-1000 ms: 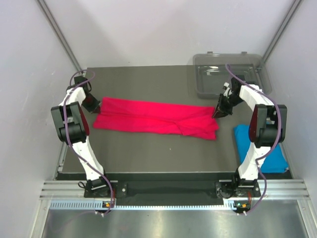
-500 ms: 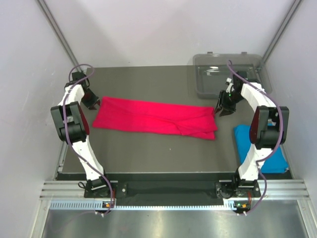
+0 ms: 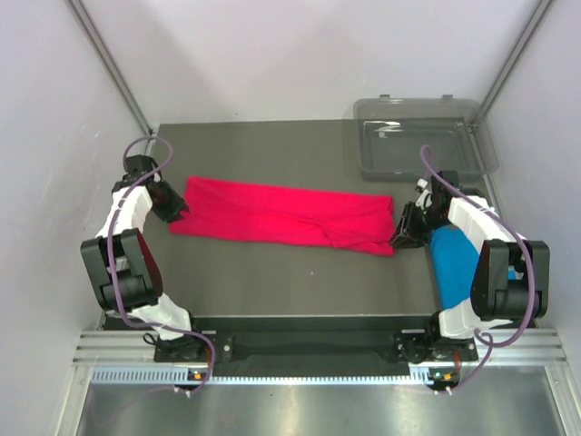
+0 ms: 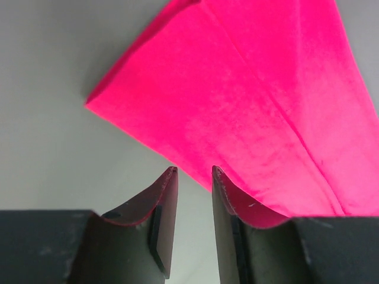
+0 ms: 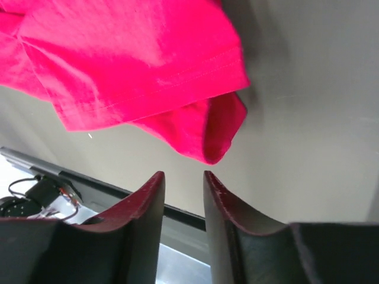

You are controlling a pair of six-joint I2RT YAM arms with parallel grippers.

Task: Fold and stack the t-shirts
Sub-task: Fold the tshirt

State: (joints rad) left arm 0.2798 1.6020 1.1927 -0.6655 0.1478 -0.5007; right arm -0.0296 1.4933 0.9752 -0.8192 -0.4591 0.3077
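Note:
The crimson-pink t-shirt [image 3: 286, 216] lies on the dark table as a long folded strip running left to right. At its left end my left gripper [image 3: 176, 213] stands open beside the near corner; in the left wrist view the gripper [image 4: 194, 171] shows only bare table between its fingers, with the shirt [image 4: 254, 100] just ahead. My right gripper [image 3: 400, 238] is open at the strip's near right corner. In the right wrist view that gripper [image 5: 182, 174] is empty, a curled shirt corner [image 5: 210, 139] just beyond the tips. The sky-blue t-shirt [image 3: 451, 263] lies at the right, partly under the right arm.
A clear grey plastic tray [image 3: 413, 107] sits at the table's back right corner. The table's front edge and metal rail [image 5: 118, 192] show close behind the right gripper. White enclosure walls stand on both sides.
Both grippers, shut at the strip's far corners a second ago, have opened and moved toward the near corners. The right arm now covers more of the blue shirt.

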